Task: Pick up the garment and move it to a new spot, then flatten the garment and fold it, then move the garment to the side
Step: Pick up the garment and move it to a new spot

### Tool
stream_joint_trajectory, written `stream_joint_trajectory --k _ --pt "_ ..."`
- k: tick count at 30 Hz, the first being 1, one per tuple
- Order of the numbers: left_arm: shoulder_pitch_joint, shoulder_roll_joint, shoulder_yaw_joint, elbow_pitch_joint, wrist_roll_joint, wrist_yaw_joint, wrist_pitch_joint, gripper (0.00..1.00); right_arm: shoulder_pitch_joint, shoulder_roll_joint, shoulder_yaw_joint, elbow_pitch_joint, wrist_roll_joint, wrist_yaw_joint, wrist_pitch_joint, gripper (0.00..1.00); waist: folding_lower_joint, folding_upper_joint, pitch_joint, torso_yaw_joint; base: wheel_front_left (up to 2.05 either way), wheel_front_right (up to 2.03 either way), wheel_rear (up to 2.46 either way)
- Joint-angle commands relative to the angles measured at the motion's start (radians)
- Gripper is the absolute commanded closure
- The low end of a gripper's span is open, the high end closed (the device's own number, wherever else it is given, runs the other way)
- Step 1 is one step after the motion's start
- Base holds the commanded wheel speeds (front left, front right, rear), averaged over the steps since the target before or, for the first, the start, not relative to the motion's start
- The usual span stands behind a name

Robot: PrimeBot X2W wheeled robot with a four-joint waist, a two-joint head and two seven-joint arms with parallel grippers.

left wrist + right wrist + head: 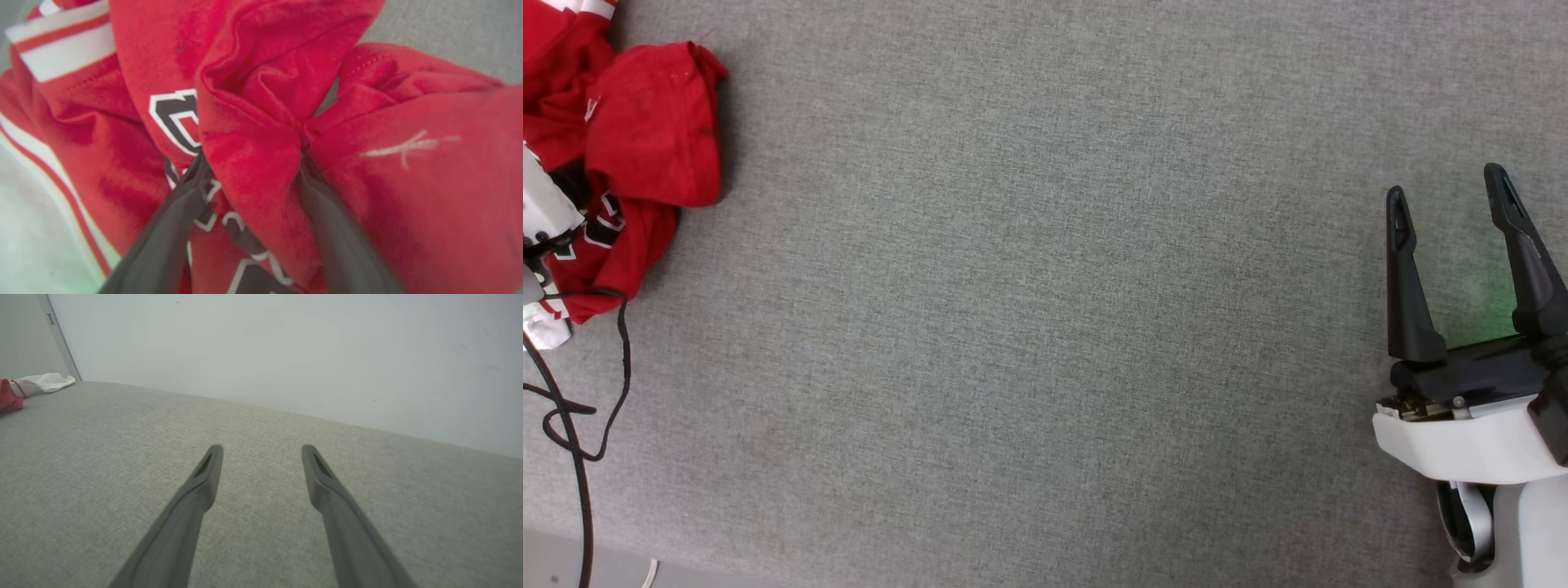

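You have a red garment (253,179) with black white-outlined lettering and red-and-white striped trim, plus a white sleeve area. The table (1045,327) is mottled grey fabric. Your right claw (1450,192) has black fingers on a white wrist; a black cable (580,425) loops at the left. The wall (286,347) is off-white.

Lab-like: grey fabric tabletop (1045,327), bare wall (286,347)

Head looks straight down; left wrist nearly touches garment (253,183); right wrist skims low.
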Motion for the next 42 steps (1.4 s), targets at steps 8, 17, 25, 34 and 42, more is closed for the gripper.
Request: stream_joint_trajectory --k 8,17,25,34,42 --pt "-0.003 0.015 -0.116 0.016 0.011 0.000 -0.081 1.00 0.005 0.004 0.004 0.019 0.007 -0.001 -0.002 0.00 0.0001 0.0000 -0.044 -0.011 0.00 0.00 0.00" --pt "-0.062 0.103 -0.278 -0.118 0.041 0.000 -0.254 1.00 0.036 0.020 0.001 0.047 0.030 -0.001 -0.002 0.00 0.0001 0.0000 -0.176 -0.010 0.00 0.00 0.00" --pt "-0.094 0.128 -0.428 -0.331 0.066 0.000 -0.276 1.00 0.074 0.027 -0.026 0.065 0.064 -0.001 -0.002 0.00 0.0001 0.0000 -0.280 -0.029 0.00 0.00 0.00" --pt "-0.113 0.073 -0.549 -0.552 0.127 0.000 -0.240 1.00 0.091 0.027 -0.052 0.079 0.118 -0.001 -0.002 0.00 0.0001 0.0000 -0.345 -0.108 0.00 0.00 0.00" --pt "-0.156 -0.043 -0.698 -0.644 0.156 0.000 -0.231 1.00 0.092 0.027 -0.079 0.092 0.149 -0.001 -0.002 0.00 0.0001 0.0000 -0.372 -0.215 0.00 0.00 0.00"
